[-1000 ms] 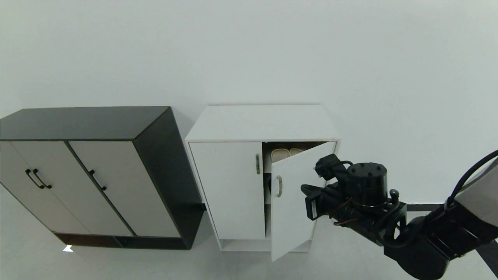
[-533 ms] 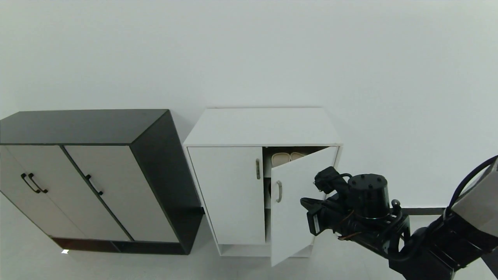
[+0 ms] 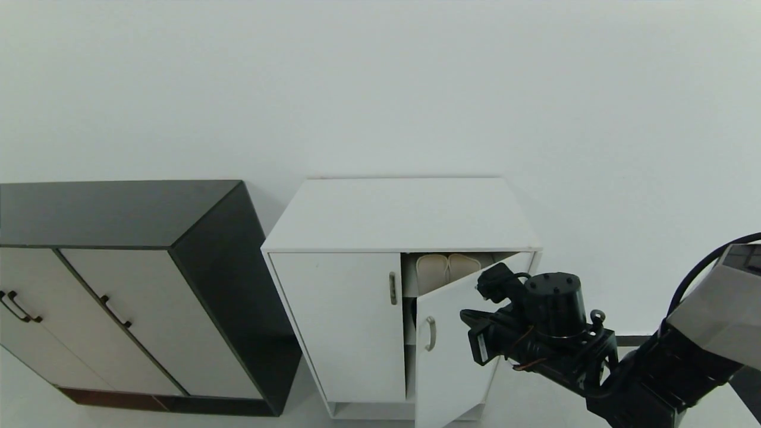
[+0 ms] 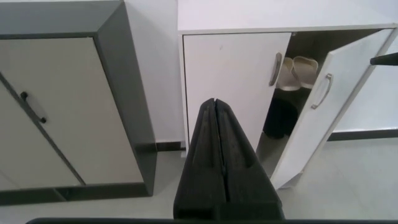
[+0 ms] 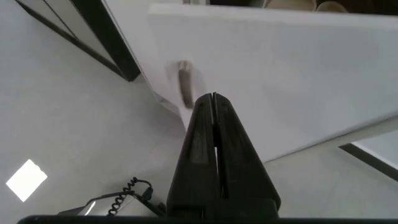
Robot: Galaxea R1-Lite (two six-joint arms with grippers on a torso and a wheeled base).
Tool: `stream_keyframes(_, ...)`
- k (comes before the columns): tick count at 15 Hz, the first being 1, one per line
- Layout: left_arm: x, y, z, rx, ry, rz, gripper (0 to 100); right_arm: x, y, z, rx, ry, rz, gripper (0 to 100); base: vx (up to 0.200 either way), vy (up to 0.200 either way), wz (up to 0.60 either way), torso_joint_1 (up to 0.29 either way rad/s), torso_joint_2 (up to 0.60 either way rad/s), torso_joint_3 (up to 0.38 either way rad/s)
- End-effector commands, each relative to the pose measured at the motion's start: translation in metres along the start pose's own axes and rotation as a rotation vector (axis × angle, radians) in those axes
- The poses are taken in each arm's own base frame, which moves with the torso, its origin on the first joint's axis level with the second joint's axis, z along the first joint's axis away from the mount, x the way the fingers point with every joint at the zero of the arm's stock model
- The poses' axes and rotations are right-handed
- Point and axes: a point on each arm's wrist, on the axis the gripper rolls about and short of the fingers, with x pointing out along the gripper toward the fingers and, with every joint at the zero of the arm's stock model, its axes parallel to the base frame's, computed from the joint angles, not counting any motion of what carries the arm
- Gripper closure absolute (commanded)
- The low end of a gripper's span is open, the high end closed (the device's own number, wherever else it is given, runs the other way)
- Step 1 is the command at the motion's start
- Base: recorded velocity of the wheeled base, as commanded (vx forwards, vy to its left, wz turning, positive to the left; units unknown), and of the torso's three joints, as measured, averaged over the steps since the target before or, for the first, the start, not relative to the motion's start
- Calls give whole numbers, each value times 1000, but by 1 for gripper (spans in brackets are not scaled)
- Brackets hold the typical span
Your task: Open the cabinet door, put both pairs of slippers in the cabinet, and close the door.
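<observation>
A: White wall behind, pale floor. White cabinet (image 3: 398, 214) stands against the wall, R door (image 3: 446, 368) part open. Which step?
B: Closing, I'd say. Pale slippers (image 3: 447, 270) on top shelf. R claw (image 5: 214, 102) pinched shut, empty, near door's outer face. Next: push it flush.
A: L claw (image 4: 215, 106)?
B: Shut too, well back. Dark cabinet (image 3: 119, 208) beside, not in the swing's way.

Against the wall (image 3: 380, 89), side by side: wide cabinet (image 3: 119, 214) on the left, smaller cabinet (image 3: 398, 214) just right of it. On the smaller cabinet, left door (image 3: 333, 321) shut, right door (image 3: 446, 362) swung partway out. Inside, on the top shelf behind the open door: pair of slippers (image 3: 446, 268). Right gripper (image 5: 214, 96) close before the right door's outer face, near its handle (image 5: 184, 84).
</observation>
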Motion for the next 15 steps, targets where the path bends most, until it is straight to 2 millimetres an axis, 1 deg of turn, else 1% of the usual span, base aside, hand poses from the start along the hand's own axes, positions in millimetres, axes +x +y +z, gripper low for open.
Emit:
stream_keyframes(1, 0, 0, 0, -2, 1, 0, 100, 4, 0, -6, -3, 18, 0, 100, 0, 0, 0, 0, 0, 0)
stream_keyframes(4, 0, 0, 0, -2, 1, 0, 100, 7, -2, -8, -1, 18, -5, 100, 0, 0, 0, 0, 0, 0)
stream_keyframes(7, 0, 0, 0, 0, 1, 0, 100, 15, -7, -10, 4, 22, -18, 100, 0, 0, 0, 0, 0, 0)
stream_keyframes(10, 0, 0, 0, -2, 1, 0, 100, 28, -9, -13, 12, 21, -30, 100, 0, 0, 0, 0, 0, 0)
stream_keyframes(15, 0, 0, 0, 0, 1, 0, 100, 49, -23, -21, 29, 29, -64, 100, 0, 0, 0, 0, 0, 0)
